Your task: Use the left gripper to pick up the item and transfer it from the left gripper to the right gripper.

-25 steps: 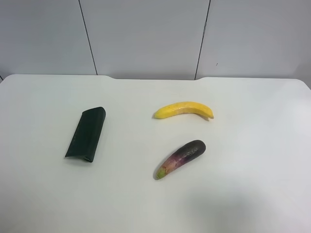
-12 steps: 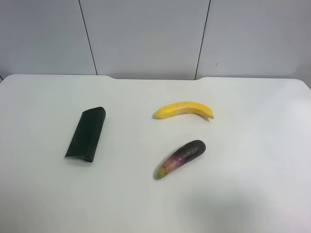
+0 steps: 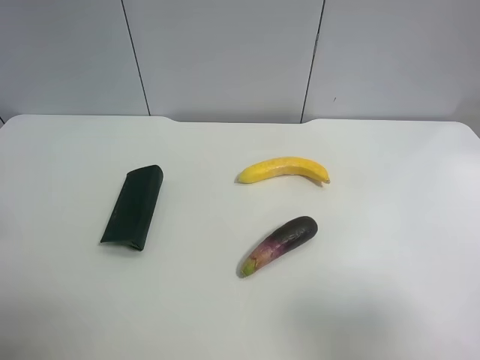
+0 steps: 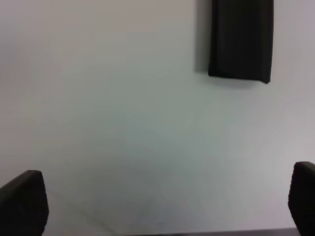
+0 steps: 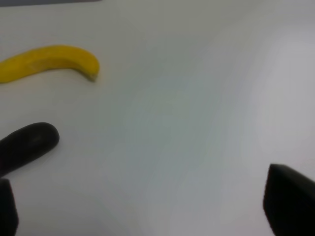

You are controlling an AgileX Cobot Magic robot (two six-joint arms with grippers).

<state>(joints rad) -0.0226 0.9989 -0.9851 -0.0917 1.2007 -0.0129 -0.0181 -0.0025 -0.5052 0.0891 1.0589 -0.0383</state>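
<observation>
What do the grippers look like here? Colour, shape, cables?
Little shows. Of the left gripper, only two plain black, blunt fingertips at the wrist view's edges. The right gripper: likewise black and blocky. No cables, markings or arm bodies visible in any view.

The item [image 3: 133,208] is a very dark green, nearly black, in one plain tone with no pattern. The banana [image 3: 283,169] is bright yellow. The eggplant [image 3: 278,245] is dark purple to black at its thick end, becomes a lighter pinkish purple with pale streaks in the middle, and finishes in a yellow-green tip. The surface [image 3: 225,322] is plain white. The wall [image 3: 225,52] behind is light grey, crossed by thin dark lines. The fingers [image 4: 22,204] of the left gripper [image 4: 162,201] and the fingers [image 5: 290,201] of the right gripper [image 5: 147,204] are black.
</observation>
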